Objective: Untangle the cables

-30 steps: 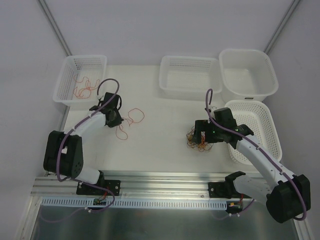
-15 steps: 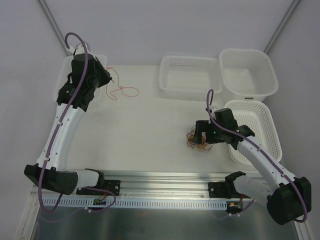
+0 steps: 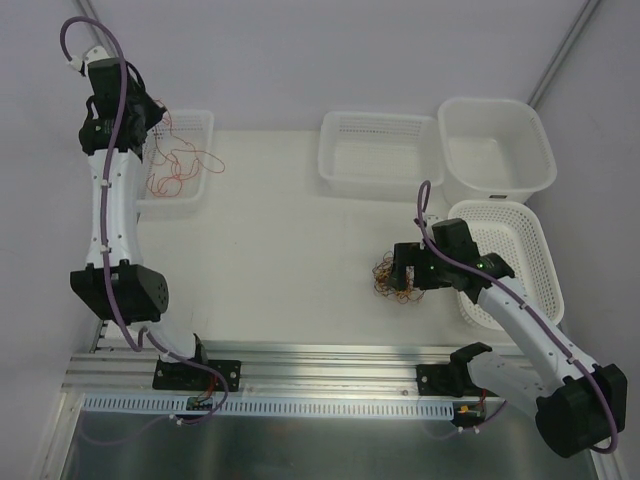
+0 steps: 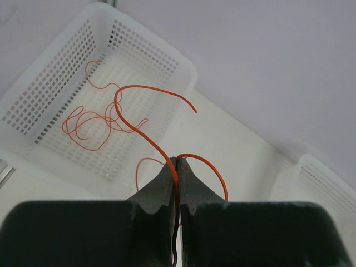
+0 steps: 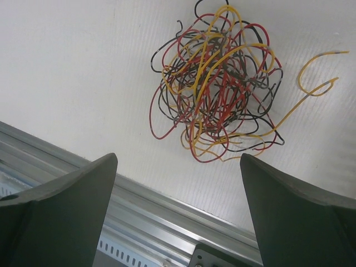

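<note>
**One orange strand over the basket, the knot left waiting**

We hold a single thin orange wire (image 4: 136, 129) pinched in the closed left gripper (image 4: 178, 162), raised above the white perforated plastic basket (image 4: 150, 39). We judge this is so it can drop beside the loose orange wires (image 4: 89, 125) lying inside. From the jaws the strand runs toward the basket, then hooks back away from it. Well apart from the basket, the roundish tangle of red, yellow and black wires (image 5: 217, 105) lies on the table (image 5: 67, 67). It has no clear long axis. The right gripper (image 5: 178, 161) hangs over it, fingers spread wide and empty.
</note>
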